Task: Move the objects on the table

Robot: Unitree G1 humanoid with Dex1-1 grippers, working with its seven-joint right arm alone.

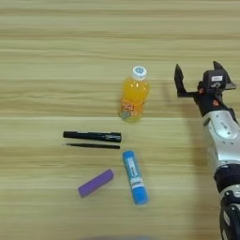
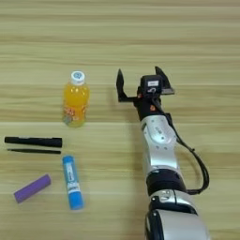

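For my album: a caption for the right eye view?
Open gripper beside juice bottle; marker, glue stick lying nearby.

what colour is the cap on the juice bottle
White, on the orange juice bottle; clearest in the left eye view.

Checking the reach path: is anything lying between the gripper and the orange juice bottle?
No. Only bare table separates the open right gripper from the orange juice bottle; the right eye view shows it best.

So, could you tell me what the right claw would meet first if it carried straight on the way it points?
Probably nothing: the right claw, fingers spread open, points toward the table's far edge, and only bare wood shows ahead. The juice bottle stands off to its left, outside that line.
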